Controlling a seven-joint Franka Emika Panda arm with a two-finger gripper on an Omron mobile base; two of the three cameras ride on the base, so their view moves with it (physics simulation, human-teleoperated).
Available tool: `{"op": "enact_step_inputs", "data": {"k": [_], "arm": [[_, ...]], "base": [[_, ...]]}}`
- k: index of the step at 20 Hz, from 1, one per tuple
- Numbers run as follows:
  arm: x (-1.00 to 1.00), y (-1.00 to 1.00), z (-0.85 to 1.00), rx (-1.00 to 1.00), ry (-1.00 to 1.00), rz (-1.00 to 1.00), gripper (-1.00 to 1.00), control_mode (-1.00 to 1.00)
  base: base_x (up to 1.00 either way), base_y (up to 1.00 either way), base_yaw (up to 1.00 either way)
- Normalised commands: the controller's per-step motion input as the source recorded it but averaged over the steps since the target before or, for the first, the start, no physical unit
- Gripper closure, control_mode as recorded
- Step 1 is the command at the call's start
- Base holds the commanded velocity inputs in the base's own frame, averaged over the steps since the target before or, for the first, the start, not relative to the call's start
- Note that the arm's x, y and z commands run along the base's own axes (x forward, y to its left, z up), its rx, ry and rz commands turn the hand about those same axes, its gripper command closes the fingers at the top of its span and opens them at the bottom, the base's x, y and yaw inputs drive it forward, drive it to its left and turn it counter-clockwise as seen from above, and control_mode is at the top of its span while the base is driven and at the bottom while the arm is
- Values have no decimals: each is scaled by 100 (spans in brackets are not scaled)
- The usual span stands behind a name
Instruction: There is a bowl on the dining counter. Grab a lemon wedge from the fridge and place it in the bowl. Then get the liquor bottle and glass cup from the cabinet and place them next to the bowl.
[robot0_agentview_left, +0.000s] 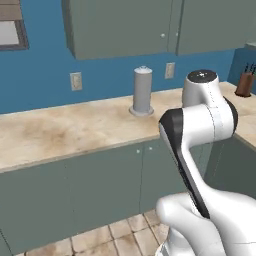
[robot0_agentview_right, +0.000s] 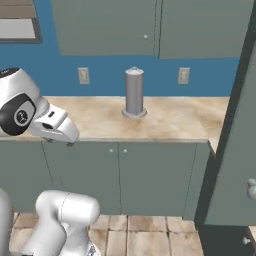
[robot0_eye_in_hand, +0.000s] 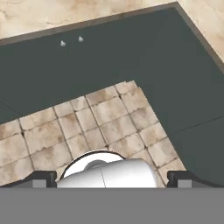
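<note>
Cabinet (robot0_agentview_left: 122, 27) doors hang shut on the blue wall above a beige worktop (robot0_agentview_left: 65, 132) carrying a grey cylinder (robot0_agentview_left: 142, 91). From the right, the same cabinet (robot0_agentview_right: 105, 25) tops that cylinder (robot0_agentview_right: 134, 92). Looking down, the fingers (robot0_eye_in_hand: 43, 178) stand wide apart, empty, over floor tiles (robot0_eye_in_hand: 87, 127).

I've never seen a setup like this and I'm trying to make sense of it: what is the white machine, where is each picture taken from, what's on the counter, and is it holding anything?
The white jointed machine is a robot arm on a driving base. Two pictures come from cameras on that base, behind the arm to its left and right. The third comes from a camera on the hand, pointing down at the tan tiled floor and the dark grey-green lower cupboards.

On the beige marbled counter stands a tall light-grey cylinder. A brown knife block sits at the far right in the left base view. Grey-green wall cabinets hang above.

The gripper's jaws stand wide open, holding nothing.
</note>
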Motion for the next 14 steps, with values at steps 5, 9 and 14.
{"op": "enact_step_inputs", "data": {"k": [5,9,14], "arm": [[0,0,0,0,0,0,-100,100],[0,0,0,0,0,0,-100,100],[0,0,0,0,0,0,-100,100]], "base": [[78,-13,-47],[72,-8,-52],[63,-14,-52]]}}
